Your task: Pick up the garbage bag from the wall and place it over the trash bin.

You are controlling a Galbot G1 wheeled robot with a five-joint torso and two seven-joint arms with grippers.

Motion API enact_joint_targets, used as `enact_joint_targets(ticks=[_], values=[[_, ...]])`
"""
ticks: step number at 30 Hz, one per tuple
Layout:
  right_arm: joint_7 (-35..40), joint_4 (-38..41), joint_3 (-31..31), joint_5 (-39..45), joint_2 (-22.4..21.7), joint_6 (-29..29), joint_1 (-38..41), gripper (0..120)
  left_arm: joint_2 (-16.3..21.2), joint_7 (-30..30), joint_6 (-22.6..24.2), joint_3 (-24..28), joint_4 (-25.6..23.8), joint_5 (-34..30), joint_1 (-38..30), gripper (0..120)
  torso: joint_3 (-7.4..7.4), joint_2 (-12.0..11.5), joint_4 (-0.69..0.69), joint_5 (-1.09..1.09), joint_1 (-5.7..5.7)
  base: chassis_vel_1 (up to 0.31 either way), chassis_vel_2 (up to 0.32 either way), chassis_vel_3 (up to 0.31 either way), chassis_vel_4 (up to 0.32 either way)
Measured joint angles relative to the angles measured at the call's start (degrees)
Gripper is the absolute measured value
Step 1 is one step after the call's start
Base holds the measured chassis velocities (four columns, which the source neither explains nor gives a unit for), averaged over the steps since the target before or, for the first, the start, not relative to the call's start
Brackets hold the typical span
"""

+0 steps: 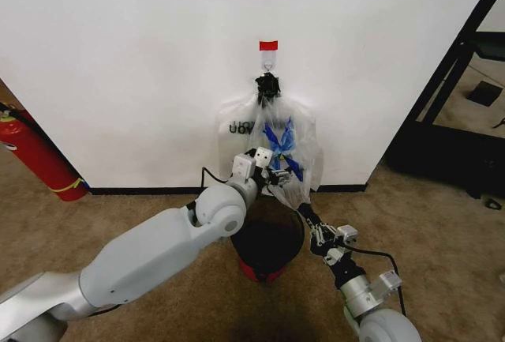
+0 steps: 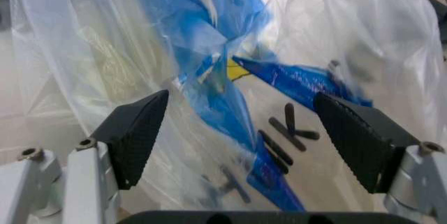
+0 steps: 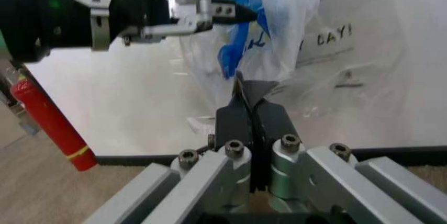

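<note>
The garbage bag (image 1: pixel 290 146), see-through plastic with blue patches, hangs from a hook (image 1: pixel 267 64) on the white wall (image 1: pixel 142 58) under a red tape strip. My left gripper (image 1: pixel 278 170) is open right at the bag's front, and its black pads (image 2: pixel 140 135) straddle the crinkled blue plastic (image 2: pixel 237 93). From below, my right gripper (image 1: pixel 303 210) is shut on the bag's lower edge (image 3: pixel 252 85), with the film pinched between its fingertips (image 3: pixel 246 96). The black mesh trash bin (image 1: pixel 268 246) with a red base stands on the carpet directly under the bag.
A second bag with black lettering (image 1: pixel 237 127) hangs behind the garbage bag on the same hook. A red fire extinguisher (image 1: pixel 39 156) leans at the wall's left. A dark doorway and black frame (image 1: pixel 450 81) are at the right. Brown carpet surrounds the bin.
</note>
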Motion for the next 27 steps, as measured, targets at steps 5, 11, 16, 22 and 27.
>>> enact_joint_targets(ticks=[5, 11, 16, 22, 27], values=[[-0.06, 0.04, 0.21, 0.06, -0.27, 0.02, -0.26, 0, 0.55, -0.15, 0.01, 0.0, -1.02, 0.11, -0.64, 75, 0.0, 0.0, 0.02, 0.01, 0.0, 0.0, 0.0, 0.0, 0.0], [-0.06, 0.09, 0.03, 0.22, -0.26, 0.01, 0.06, 0, 0.72, -0.04, 0.09, 0.35, -0.9, 0.79, -0.51, 70, 0.0, 0.0, 0.01, 0.01, 0.0, 0.0, 0.0, 0.0, 0.0], [-0.07, 0.3, -0.14, 0.23, -0.12, 0.01, -0.19, 0, 0.2, 0.29, 0.08, 0.43, 0.88, 1.85, -0.2, 62, 0.0, 0.0, 0.01, 0.0, 0.0, 0.0, 0.0, 0.0, 0.0], [-0.13, 0.77, 0.18, 0.43, -0.37, 0.01, -0.55, 0, 0.68, 0.38, 0.32, 0.46, 2.34, 2.83, 0.04, 51, 0.0, 0.0, 0.02, 0.0, 0.0, 0.0, 0.0, 0.0, 0.0], [-0.13, 0.79, 0.16, 0.47, -0.4, 0.0, -0.44, 0, 0.71, 0.37, 0.42, 0.65, 2.36, 2.91, 0.19, 48, 0.0, 0.0, 0.0, 0.0, 0.0, 0.0, 0.0, 0.0, 0.0]])
